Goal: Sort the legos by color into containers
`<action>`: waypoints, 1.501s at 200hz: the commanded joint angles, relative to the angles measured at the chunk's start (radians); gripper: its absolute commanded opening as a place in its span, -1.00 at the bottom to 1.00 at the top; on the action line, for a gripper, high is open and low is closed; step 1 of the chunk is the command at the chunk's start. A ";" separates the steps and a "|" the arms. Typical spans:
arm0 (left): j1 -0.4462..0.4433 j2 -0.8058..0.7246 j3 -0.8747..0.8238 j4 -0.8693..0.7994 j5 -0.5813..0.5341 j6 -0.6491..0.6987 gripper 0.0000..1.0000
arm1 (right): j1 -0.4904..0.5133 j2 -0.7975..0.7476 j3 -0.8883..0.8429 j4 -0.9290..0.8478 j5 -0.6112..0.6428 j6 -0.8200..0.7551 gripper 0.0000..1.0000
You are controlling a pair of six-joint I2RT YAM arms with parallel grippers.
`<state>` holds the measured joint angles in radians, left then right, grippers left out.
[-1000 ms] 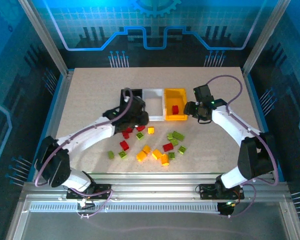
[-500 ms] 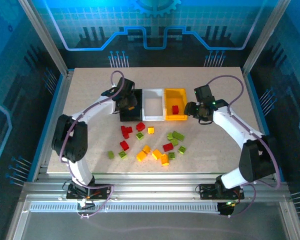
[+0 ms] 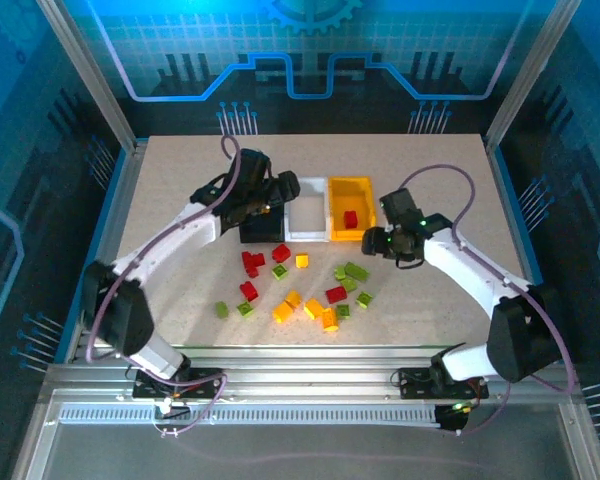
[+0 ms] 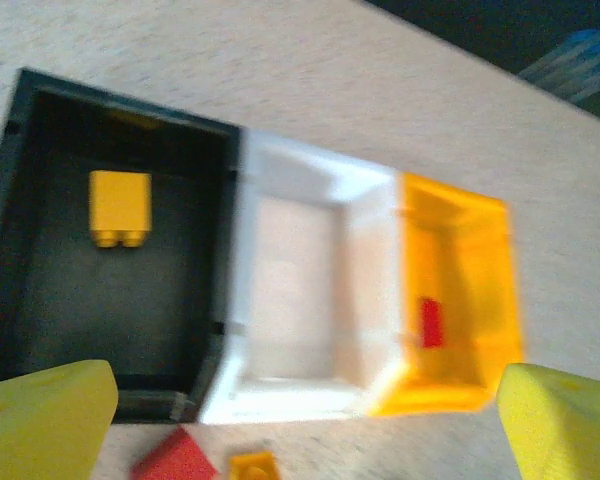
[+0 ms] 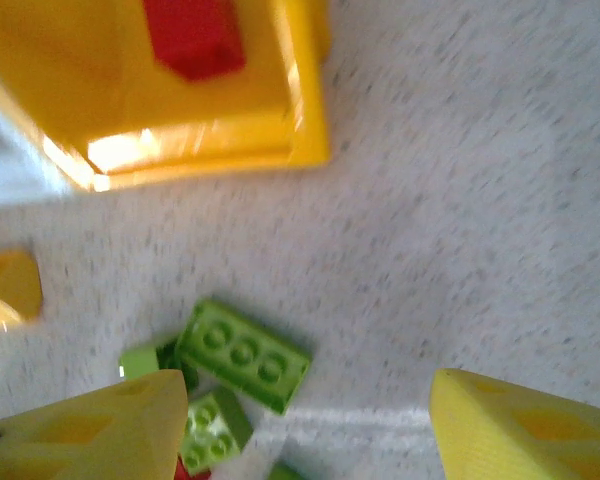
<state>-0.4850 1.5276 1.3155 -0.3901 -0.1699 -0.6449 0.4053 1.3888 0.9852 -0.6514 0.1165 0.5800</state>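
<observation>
Speckled beige table point(image 3: 180, 180), blue-lit backdrop point(image 3: 310, 50)

The surface point(image 3: 180, 180) looks matt and finely speckled, with a grainy, stone-like texture. The black bin point(image 4: 80, 300), white bin point(image 4: 295, 290) and yellow bin point(image 4: 480, 300) are smooth moulded plastic. The black one is dull, while the yellow one is glossier and throws a bright glare along its lower wall in the right wrist view. The green brick point(image 5: 242, 355), yellow brick point(image 4: 120, 207) and red brick point(image 5: 193, 35) are hard, smooth plastic with a slight sheen. The jaws of the left gripper point(image 4: 308, 395) and right gripper point(image 5: 305, 400) are matt yellow, the right gripper's faintly dimpled. The arm shells point(image 3: 170, 250) are smooth white plastic, and the frame rails point(image 3: 80, 60) look like brushed metal.
</observation>
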 commanded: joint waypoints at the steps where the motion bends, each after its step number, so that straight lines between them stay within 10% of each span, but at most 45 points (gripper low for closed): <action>1: -0.047 -0.100 -0.093 0.010 0.040 0.030 0.98 | 0.063 -0.042 -0.059 -0.101 -0.029 -0.028 0.29; 129: -0.084 -0.279 -0.361 0.013 0.024 -0.019 0.98 | 0.262 0.151 -0.116 -0.062 0.048 0.042 0.38; 300: -0.082 -0.283 -0.381 -0.014 -0.010 -0.031 0.98 | 0.214 -0.001 -0.087 -0.092 0.077 -0.013 -0.45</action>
<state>-0.5678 1.2686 0.9466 -0.3702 -0.1528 -0.6563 0.6270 1.4715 0.8368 -0.6930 0.1761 0.6018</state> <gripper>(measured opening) 0.989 0.325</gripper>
